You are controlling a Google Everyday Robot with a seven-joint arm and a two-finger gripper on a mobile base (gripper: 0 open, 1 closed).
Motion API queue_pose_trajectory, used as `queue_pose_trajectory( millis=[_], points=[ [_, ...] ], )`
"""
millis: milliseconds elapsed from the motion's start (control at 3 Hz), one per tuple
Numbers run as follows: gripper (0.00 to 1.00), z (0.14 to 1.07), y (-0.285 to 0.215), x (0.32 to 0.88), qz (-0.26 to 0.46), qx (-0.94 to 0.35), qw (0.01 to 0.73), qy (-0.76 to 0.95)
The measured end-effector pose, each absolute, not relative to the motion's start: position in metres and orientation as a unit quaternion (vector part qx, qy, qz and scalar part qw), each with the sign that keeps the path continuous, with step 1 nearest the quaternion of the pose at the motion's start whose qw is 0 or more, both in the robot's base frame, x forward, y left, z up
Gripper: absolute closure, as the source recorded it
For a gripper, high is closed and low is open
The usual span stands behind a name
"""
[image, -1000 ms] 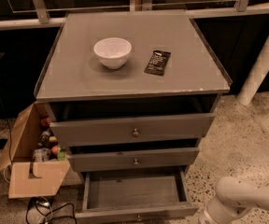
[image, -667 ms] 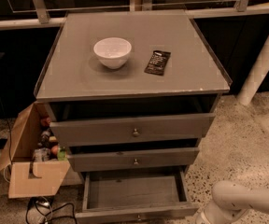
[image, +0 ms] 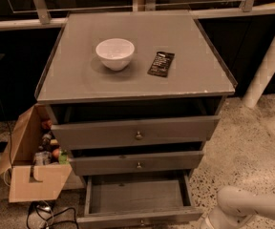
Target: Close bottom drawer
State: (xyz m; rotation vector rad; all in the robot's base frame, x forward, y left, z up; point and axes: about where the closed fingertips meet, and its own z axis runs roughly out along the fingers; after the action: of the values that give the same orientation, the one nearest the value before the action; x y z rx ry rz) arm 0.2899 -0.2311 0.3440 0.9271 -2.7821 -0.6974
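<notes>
Camera view: grey cabinet with its lowest drawer pulled out

Camera view looks down on the scene. At far left, an open brown cardboard box (image: 32,180) sits on the floor just beside the cabinet, holding small bottles and other items too small to make out. A black cable (image: 51,213) lies coiled in front of the box.

In the centre stands a grey wooden three-drawer cabinet (image: 75,80). On its flat top, a round white bowl (image: 115,53) sits left of centre, and a flat black rectangular object (image: 161,64) lies near it to the right, apart from it. The tall top drawer (image: 180,129) and the middle drawer (image: 175,161) each stand slightly out. The grey wooden bottom drawer (image: 137,197) is pulled well out, its inside bare, its front panel at the lower edge of the picture.

On the right, a white slanted pole (image: 271,56) rises from the speckled floor (image: 242,142). At lower right, the white robot arm (image: 254,206) reaches in from the right edge. The gripper (image: 208,223) is at the bottom edge, just right of the bottom drawer's front corner, mostly cut off; whether it is apart or together cannot be told.
</notes>
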Motion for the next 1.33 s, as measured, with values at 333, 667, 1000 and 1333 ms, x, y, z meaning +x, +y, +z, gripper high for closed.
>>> queue_pose_trajectory(
  millis=[333,667,1000,1333],
  points=[
    [1.00,0.328,-0.236,0.291,-0.239,0.274,0.050,-0.930],
    [1.00,0.315,-0.243,0.294,-0.250,0.242,0.033,-0.937],
    [1.00,0.304,-0.250,0.296,-0.257,0.217,0.026,-0.941],
    [1.00,0.304,-0.250,0.296,-0.257,0.217,0.026,-0.941]
  ],
)
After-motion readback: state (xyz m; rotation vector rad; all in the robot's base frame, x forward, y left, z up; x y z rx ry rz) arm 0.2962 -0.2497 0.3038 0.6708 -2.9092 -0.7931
